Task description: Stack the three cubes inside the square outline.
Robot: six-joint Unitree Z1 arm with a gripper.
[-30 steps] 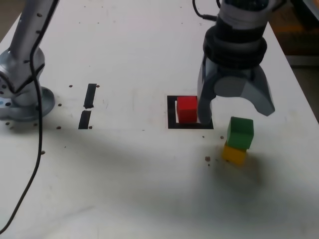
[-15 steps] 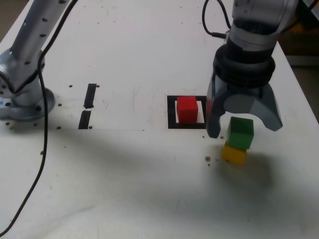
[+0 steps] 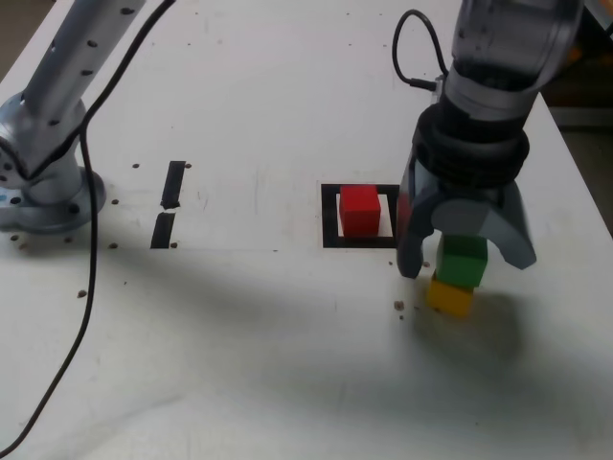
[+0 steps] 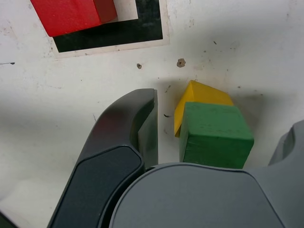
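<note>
Three cubes sit on a white desk (image 3: 239, 364) in the exterior view. The gripper (image 3: 465, 264) hangs with its jaws spread wide, holding nothing, straddling the green cube (image 3: 464, 261). That cube rests on the yellow cube (image 3: 449, 297), which pokes out askew below it. The red cube (image 3: 360, 210) lies beyond the jaws toward the exterior view's left, inside the square outline (image 3: 330, 225). Two short black tape strips (image 3: 169, 206) lie well away from the jaws.

From the wrist view, the green cube (image 4: 214, 134) sits between the open jaws, closer to one side, clear of both. The yellow cube (image 4: 202, 97) peeks out beneath it, turned at an angle. The red cube (image 4: 71, 14) and the outline (image 4: 114, 35) lie ahead of the jaws.

My worry: because the green cube is off centre, one jaw may touch first and push it off the crooked yellow cube.
</note>
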